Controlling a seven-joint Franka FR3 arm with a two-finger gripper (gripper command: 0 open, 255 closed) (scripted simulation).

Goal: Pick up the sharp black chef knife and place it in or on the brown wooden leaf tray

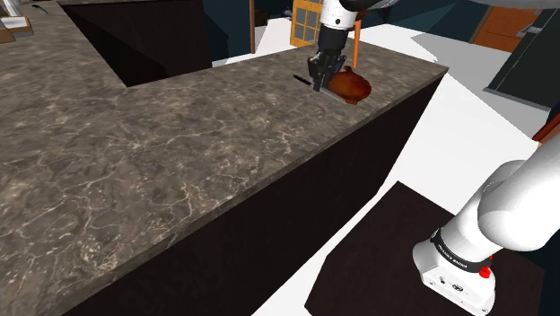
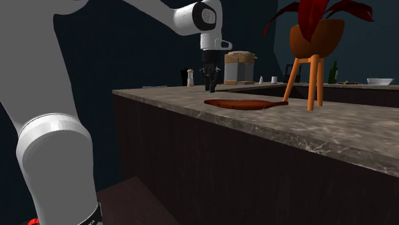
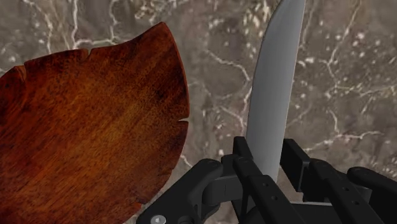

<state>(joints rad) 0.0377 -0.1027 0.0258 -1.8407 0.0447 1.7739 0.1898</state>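
Note:
The chef knife (image 3: 273, 95) shows a long grey blade running away from the hand, and my gripper (image 3: 268, 167) is shut on it near the blade's base. The brown wooden leaf tray (image 3: 89, 140) lies on the marble counter right beside the blade, not touching it. In the shoulder view my gripper (image 1: 321, 79) hangs low over the counter's far corner, with the knife (image 1: 301, 81) poking out as a thin dark line to its left and the tray (image 1: 350, 85) just to its right. In the second exterior view my gripper (image 2: 210, 84) stands behind the tray (image 2: 246, 103).
The dark marble counter (image 1: 179, 162) ends in an edge close behind the tray, and a deep recess (image 1: 153, 40) cuts into it at the back left. A potted plant on orange legs (image 2: 315, 38) stands next to the tray. A jar (image 2: 240, 67) and bottles sit further back.

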